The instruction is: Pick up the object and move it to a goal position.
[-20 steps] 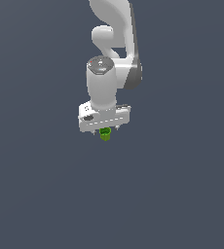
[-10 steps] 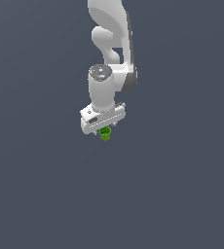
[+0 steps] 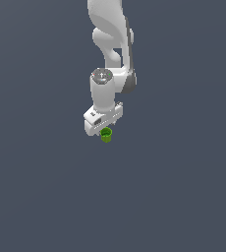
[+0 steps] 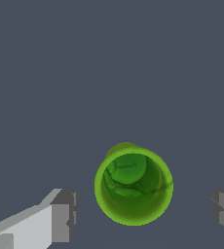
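Flat slate-grey ground fills the exterior view edge to edge, without seam or texture. Against it the arm point(image 3: 110, 44) hangs down from twelve o'clock, its smooth, glossy white shells rounded like bent tubes, with a grey disc capping the wrist joint. Compared with a second ago, the wrist has turned about its own axis and the gripper point(image 3: 103, 129) body now sits at a slant rather than nearly level. The green cup point(image 3: 106, 135) was then tucked close under the middle of the hand; now it shows below the hand's five o'clock corner, more fully in sight, just at the hand's lower edge. From this view I cannot tell whether it touches anything.

Seen from the wrist, the same grey ground lies behind everything. The cup point(image 4: 133, 186) is a short, bright green cylinder viewed almost straight down its hollow mouth: a thin round rim, darker mottled inner walls with fine crack-like lines, and a paler green floor. Two blocky grey fingertips point(image 4: 64, 214) stand at the cup's eight o'clock and four o'clock, well apart from its wall with bare ground between, so the claw is spread wide and grips nothing.
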You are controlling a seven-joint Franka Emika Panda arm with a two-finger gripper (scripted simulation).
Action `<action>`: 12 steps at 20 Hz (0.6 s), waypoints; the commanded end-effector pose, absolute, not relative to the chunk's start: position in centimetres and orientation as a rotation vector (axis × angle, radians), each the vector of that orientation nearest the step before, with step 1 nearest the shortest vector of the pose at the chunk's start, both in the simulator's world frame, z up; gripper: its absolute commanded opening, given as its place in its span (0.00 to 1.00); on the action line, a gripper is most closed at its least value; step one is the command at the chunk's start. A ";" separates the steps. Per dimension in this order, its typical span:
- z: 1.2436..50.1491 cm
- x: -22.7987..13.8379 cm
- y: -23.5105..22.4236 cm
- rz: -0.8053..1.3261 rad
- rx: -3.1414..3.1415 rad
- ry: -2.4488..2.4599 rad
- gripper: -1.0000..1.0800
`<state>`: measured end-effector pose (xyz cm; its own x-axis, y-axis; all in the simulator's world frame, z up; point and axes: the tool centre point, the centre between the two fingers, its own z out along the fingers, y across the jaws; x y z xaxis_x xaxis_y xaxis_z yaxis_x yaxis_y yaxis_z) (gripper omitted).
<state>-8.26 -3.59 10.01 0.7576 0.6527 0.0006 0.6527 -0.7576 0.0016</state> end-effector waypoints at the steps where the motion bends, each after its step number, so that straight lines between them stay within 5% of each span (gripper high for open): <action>1: 9.7 -8.7 -3.6 0.001 2.926 1.141 0.96; 12: 9.0 -9.2 -3.6 0.000 2.910 1.184 0.96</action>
<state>-9.19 -3.61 9.18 0.7160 0.6981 0.0001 0.6981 -0.7160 0.0002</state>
